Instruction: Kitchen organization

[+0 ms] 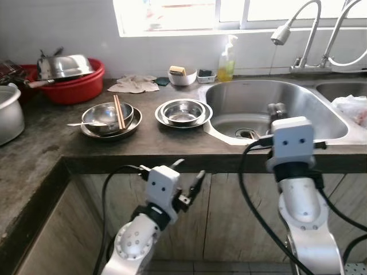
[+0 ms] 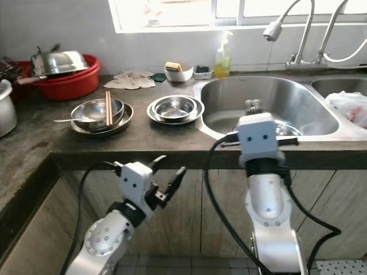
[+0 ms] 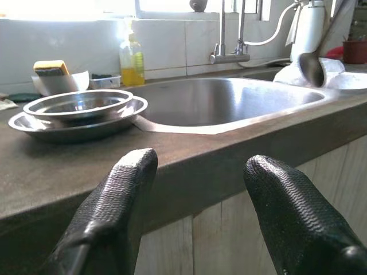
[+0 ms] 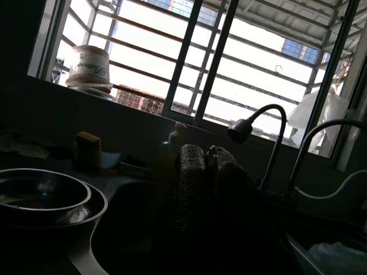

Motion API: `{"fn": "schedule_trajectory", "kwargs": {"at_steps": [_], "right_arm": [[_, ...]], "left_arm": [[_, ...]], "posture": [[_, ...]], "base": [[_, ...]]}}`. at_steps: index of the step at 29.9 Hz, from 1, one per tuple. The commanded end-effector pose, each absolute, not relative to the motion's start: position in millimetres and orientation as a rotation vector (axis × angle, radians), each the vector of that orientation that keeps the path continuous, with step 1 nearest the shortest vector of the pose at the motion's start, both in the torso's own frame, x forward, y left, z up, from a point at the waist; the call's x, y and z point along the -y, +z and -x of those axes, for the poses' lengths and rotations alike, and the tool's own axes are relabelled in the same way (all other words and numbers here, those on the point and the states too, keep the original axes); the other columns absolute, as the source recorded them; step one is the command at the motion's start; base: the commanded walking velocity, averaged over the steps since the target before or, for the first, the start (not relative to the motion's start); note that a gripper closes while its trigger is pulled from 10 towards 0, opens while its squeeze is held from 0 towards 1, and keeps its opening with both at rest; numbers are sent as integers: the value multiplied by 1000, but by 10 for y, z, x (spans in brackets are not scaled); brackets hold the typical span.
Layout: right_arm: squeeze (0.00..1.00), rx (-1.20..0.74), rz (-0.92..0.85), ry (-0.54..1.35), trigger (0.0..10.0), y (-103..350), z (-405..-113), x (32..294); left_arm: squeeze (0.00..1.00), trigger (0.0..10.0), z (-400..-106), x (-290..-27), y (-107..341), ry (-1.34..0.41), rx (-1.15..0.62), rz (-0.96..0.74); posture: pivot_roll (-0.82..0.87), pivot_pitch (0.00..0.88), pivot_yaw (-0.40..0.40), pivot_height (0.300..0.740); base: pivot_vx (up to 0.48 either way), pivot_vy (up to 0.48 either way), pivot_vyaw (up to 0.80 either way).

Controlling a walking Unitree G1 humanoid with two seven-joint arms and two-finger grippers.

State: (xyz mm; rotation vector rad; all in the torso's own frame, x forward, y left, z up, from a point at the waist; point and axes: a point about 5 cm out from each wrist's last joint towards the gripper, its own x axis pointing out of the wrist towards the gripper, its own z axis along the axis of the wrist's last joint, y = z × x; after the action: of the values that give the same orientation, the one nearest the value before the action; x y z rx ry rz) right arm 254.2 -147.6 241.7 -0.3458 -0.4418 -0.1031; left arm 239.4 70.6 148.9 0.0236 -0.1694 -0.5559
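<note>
Countertop (image 1: pixel 143 140) of dark stone runs across the head views, with a steel sink (image 1: pixel 298 100) set into it at 2 o'clock. Near the sink's left rim sits a steel bowl nested in a plate (image 1: pixel 183 112), and at 9 o'clock from that stack, just beside it, a second bowl and plate (image 1: pixel 109 120) carries a pair of chopsticks (image 1: pixel 118 111) laid across the rim and a spoon (image 1: pixel 86 124) poking out toward 9 o'clock. At 11 o'clock a red basin (image 1: pixel 74 86) holds an upturned steel pot (image 1: pixel 64 65); a pale cooker pot (image 1: pixel 10 112) stands at the far 9 o'clock edge. Along the back wall, at 12 o'clock, lie a crumpled rag (image 1: pixel 133 83), a small white bowl with a sponge (image 1: pixel 182 74) and a yellow soap bottle (image 1: pixel 226 60). 2 faucets (image 1: pixel 298 34) arch over the sink at 1 o'clock.

The left gripper (image 1: pixel 188 182) hangs below the counter edge at 6 o'clock in front of the wooden cabinet fronts, its 2 black fingers (image 3: pixel 114 212) spread apart with nothing between them. The right gripper (image 1: pixel 276 110) is raised over the sink's front rim at 4 o'clock, fingers (image 4: pixel 192 177) pressed together and holding a metal spoon. A white plastic bag (image 1: pixel 351 107) lies in the second basin at 3 o'clock.
</note>
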Motion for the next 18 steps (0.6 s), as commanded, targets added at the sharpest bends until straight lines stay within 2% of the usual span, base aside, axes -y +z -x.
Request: {"fn": "schedule_trajectory", "kwargs": {"at_steps": [1,11,18], "right_arm": [[0,477,331,-70,10000,2498,-2565,1433],[0,479,313,-8,10000,2549,-2631,1405],[0,479,312,19,10000,2557,-2666,1402]], "left_arm": [[0,10000,-2400,-729,1503,-544,178,-49],[0,10000,-2405,-743,1501,-527,185,-70],[0,10000,-2424,-754,1499,-516,188,-82]], "posture": [[60,11,-25,740],[61,1,-31,740],[59,0,-31,740]], "base": [[0,-390,0],[0,-424,0],[299,-371,0]]}}
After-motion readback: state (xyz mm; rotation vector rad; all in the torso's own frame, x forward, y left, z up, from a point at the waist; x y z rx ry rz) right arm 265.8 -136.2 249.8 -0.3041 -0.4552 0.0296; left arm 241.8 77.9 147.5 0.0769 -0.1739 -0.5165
